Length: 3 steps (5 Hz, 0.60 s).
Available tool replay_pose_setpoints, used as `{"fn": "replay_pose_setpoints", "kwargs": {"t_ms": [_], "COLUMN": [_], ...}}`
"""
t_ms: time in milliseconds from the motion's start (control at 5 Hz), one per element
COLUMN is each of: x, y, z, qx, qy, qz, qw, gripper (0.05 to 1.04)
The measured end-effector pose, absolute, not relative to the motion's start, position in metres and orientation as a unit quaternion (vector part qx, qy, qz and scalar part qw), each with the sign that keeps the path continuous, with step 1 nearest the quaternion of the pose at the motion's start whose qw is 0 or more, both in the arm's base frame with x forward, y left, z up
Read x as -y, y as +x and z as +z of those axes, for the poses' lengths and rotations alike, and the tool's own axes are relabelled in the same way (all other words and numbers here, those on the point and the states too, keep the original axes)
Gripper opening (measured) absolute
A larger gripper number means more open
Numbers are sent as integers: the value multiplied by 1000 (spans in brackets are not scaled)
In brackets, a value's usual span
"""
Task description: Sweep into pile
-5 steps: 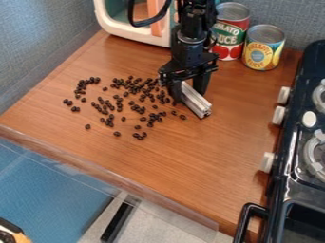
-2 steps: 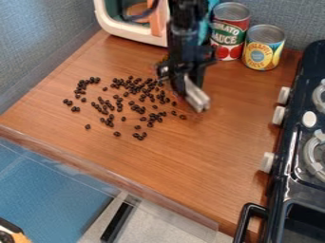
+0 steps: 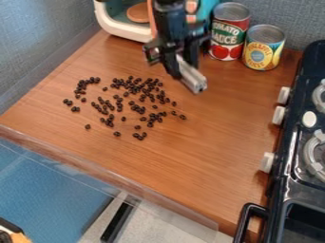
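Observation:
My gripper (image 3: 182, 66) hangs over the back part of the counter, just behind and right of the beans. It is shut on a short silver metal bar (image 3: 192, 77), which slants down toward the front right and looks raised off the wood. Small dark beans (image 3: 136, 88) lie scattered over the back left of the counter. They are densest near its middle back, with looser clusters to the left and front and a few single ones apart.
A tomato sauce can (image 3: 229, 32) and a pineapple can (image 3: 262, 48) stand at the back right. Behind the gripper is a white-framed toy appliance (image 3: 120, 29). The black stove (image 3: 296, 142) with white knobs lines the right side. The counter's front edge (image 3: 114, 175) runs diagonally.
The gripper has risen and moved back with the metal bar still in it, from beside the beans' right side. The beans look the same as before.

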<state>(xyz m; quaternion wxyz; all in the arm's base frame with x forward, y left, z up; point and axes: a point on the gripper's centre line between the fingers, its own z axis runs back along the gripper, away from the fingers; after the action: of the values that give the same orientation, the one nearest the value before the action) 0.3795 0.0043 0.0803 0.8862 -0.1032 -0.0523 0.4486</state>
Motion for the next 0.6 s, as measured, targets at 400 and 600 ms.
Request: {"fn": "replay_pose_setpoints", "kwargs": {"t_ms": [400, 600], "x": [-35, -55], "y": [355, 347], "z": [84, 86], "qx": [36, 29], "qy": [-51, -31], "qz": [546, 568], "qw": [836, 822], "gripper": [380, 380]}}
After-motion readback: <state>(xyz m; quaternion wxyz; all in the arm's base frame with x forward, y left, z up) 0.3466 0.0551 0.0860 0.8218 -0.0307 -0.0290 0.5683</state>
